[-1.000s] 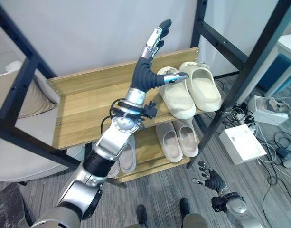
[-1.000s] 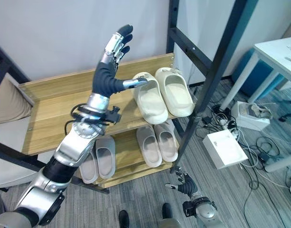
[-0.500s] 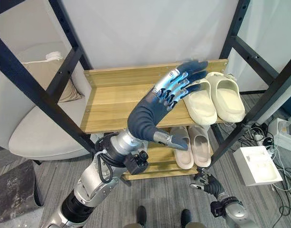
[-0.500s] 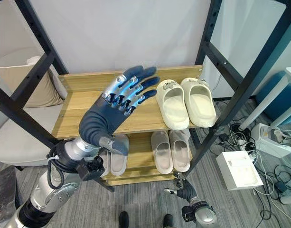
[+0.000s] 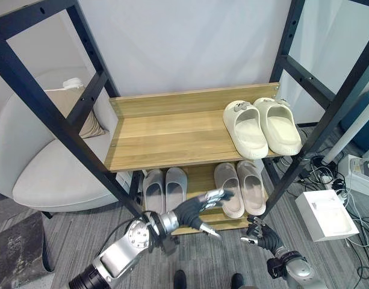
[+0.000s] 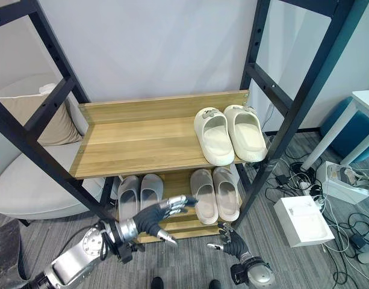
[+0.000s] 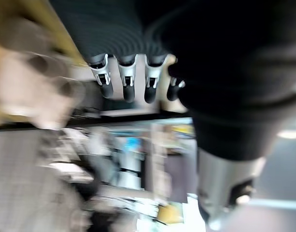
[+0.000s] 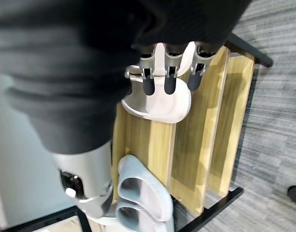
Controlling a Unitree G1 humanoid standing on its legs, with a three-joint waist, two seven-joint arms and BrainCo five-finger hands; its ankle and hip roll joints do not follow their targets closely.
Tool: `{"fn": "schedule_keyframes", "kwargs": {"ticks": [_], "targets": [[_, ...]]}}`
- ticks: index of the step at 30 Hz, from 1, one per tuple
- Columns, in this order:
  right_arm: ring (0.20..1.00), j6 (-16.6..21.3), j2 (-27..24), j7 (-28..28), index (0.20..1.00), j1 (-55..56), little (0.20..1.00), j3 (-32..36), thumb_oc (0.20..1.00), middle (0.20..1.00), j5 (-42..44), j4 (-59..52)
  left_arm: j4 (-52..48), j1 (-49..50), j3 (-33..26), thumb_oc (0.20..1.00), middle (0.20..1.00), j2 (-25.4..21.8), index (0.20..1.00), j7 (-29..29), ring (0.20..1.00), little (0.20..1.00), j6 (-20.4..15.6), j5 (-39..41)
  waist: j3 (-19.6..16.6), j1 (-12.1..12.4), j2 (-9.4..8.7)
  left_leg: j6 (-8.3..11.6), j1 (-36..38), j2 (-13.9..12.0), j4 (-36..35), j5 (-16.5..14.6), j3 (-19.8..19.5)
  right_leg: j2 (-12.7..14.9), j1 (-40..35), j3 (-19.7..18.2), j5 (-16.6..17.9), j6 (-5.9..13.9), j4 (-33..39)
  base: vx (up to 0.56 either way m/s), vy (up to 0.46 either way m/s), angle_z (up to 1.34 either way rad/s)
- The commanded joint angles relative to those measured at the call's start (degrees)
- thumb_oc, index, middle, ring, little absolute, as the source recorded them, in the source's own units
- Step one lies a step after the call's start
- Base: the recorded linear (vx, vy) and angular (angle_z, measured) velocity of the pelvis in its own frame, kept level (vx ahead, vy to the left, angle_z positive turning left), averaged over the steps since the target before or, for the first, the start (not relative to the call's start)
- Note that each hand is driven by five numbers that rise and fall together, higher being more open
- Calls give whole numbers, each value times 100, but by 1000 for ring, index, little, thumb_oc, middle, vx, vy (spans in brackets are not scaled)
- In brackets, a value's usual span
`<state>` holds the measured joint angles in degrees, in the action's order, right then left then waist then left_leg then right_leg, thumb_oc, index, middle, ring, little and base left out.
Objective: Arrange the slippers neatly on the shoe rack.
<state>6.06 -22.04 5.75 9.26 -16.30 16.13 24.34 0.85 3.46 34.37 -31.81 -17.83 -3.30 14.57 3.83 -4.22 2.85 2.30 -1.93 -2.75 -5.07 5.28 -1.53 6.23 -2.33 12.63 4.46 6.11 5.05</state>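
from where i stand the job looks close to finished, if not finished: the pair of thick cream foam slippers (image 5: 262, 127) sits side by side at the right end of the upper wooden shelf (image 5: 166, 132) of the black-framed shoe rack (image 5: 52, 114), toes towards the wall, and both pairs below are lined up too. on the lower wooden shelf (image 6: 178, 226) the pale grey slippers (image 5: 165, 188) lie together on the left and the beige slippers (image 5: 239, 188) lie together on the right, each pair touching or nearly so. i see no slipper on the grey carpet floor (image 6: 190, 265) or in either hand. the left hand (image 5: 199, 208) hangs low in front of the lower shelf with its fingers stretched out and released, gripping nothing. the right hand (image 5: 260, 233) rests low by the rack's right front leg, fingers loosely spread and empty. what remains, i judge, is at most a small straightening.
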Motion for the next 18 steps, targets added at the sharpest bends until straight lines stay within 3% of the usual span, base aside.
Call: {"fn": "schedule_keyframes", "kwargs": {"ticks": [1,4,11,18], "targets": [[1000,135,77,7,1000,-278,1000,29,1000,1000,284,-229,724,115,-572,1000,1000,290,1000,451,1000,1000,-184,-423,103,96,-312,102,507,-10,7,-601,164,32,-87,190,-451,210,-5,1,0,4],[1000,121,146,-154,1000,-272,1000,81,1000,1000,303,-200,2052,236,-1069,1000,1000,968,1000,1046,1000,1000,-140,-103,102,129,-348,98,496,-13,7,-570,144,39,-76,202,-439,198,-5,5,-12,-1],[1000,177,280,-574,1000,-367,1000,268,1000,1000,314,147,3417,54,-2027,1000,1000,1609,1000,1976,1000,1000,-222,504,164,179,-387,103,485,-10,7,-532,119,30,-116,269,-470,171,-5,3,-9,5],[1000,146,361,-814,1000,-555,1000,372,1000,1000,299,520,3220,77,-2260,1000,1000,1727,1000,2227,1000,1000,-332,809,190,175,-378,103,528,-25,7,-542,143,29,-159,238,-509,152,-5,0,0,0]]}}
